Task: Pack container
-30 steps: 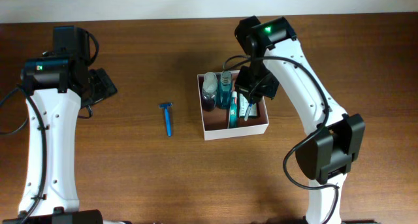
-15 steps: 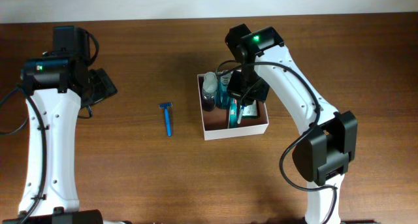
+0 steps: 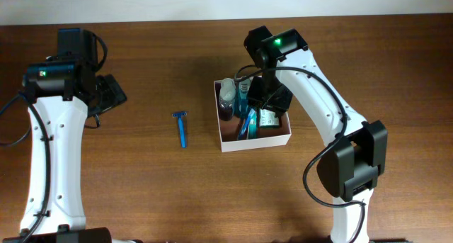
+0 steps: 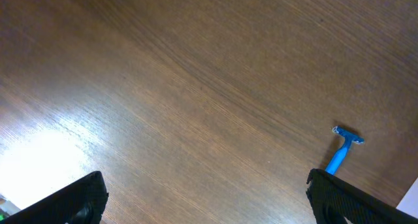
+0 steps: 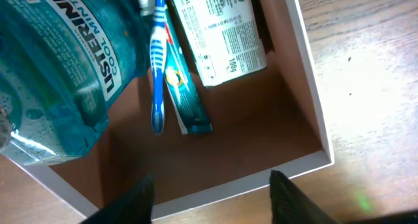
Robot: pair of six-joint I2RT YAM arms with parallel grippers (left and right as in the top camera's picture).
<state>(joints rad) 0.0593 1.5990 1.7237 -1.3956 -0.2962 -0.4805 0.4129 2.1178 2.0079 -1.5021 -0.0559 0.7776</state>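
Note:
The container (image 3: 256, 143) is a shallow white-walled box with a pinkish-brown inside, right of the table's middle. It holds a purple bottle (image 3: 226, 101), a teal mouthwash bottle (image 5: 59, 74), a white tube (image 5: 222, 34), a small teal tube (image 5: 188, 106) and a blue-and-white toothbrush (image 5: 157, 67). My right gripper (image 3: 265, 103) hangs over the box, open, with nothing between its fingers (image 5: 287, 196). In its wrist view the right gripper (image 5: 212, 198) stands above the box's near wall (image 5: 215, 194). My left gripper (image 3: 113, 94) is far left, wide open and empty.
A blue razor (image 3: 181, 127) lies on the wooden table left of the box, also showing beside the left gripper's (image 4: 209, 204) right finger as the razor (image 4: 343, 149). The right arm's white links (image 3: 325, 108) arch over the table's right side.
The right gripper has opened and let go of the toothbrush, which now lies slanted in the box's left part. The left arm has not moved.

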